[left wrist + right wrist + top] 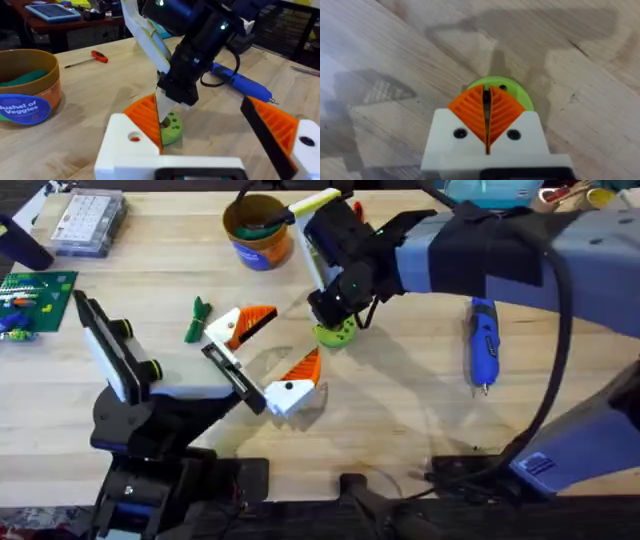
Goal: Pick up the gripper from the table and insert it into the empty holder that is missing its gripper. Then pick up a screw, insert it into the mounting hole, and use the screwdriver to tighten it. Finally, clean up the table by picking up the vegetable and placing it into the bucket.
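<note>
The lime-green screw holder (pixel 337 333) lies on the table at the centre. My right gripper (pixel 341 318) comes down onto it, and its orange pads (pixel 470 107) are shut on a screw in it, also seen in the left wrist view (pixel 174 129). My left gripper (pixel 268 352) is open just left of it, holding nothing. The blue screwdriver (pixel 483 340) lies to the right (pixel 240 82). The dark-green vegetable (pixel 197 320) lies left of my left gripper's far finger. At the back centre stands the brown bucket (pixel 258 230), with green pieces inside (pixel 25 90).
A clear parts box (pixel 88 220) sits at the back left, with a green tray (pixel 35 298) of small parts below it. A red-handled tool (pixel 95 56) lies to the right of the bucket. Bare wood stretches between the lime-green holder and the screwdriver.
</note>
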Robot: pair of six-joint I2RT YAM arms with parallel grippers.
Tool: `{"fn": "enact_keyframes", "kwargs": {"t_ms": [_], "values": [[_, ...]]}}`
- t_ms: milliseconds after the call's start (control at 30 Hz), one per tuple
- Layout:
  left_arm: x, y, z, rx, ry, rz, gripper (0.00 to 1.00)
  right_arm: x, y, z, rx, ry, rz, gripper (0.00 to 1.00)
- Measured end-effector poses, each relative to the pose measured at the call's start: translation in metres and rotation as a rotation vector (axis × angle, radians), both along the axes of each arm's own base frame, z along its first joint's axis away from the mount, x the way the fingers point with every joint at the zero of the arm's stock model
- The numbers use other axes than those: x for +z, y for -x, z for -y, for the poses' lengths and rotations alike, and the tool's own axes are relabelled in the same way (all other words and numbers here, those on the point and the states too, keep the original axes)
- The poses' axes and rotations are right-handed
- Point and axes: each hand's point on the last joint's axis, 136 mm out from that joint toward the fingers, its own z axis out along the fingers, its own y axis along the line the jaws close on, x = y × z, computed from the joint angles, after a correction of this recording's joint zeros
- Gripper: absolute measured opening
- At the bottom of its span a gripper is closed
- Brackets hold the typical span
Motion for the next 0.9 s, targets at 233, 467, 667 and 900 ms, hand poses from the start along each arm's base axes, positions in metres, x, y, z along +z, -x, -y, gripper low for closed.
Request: {"fn": "enact_keyframes", "kwargs": {"t_ms": [233, 467, 667, 900], "values": [[0.000, 0.000, 0.000, 0.000, 0.000, 0.000, 0.986, 0.001, 0.001, 0.001, 0.000, 0.005, -0.007, 0.008], [0.000, 0.000, 0.000, 0.000, 0.000, 0.000, 0.986, 0.006, 0.010, 0.007, 0.002, 0.030, -0.043, 0.008], [0.000, 0.000, 0.000, 0.000, 0.000, 0.000, 0.986, 0.026, 0.010, 0.006, 0.005, 0.015, -0.035, 0.007], [0.000, 0.000, 0.000, 0.000, 0.000, 0.000, 0.986, 0.053, 0.010, 0.006, 0.005, -0.005, -0.011, 0.007]]}}
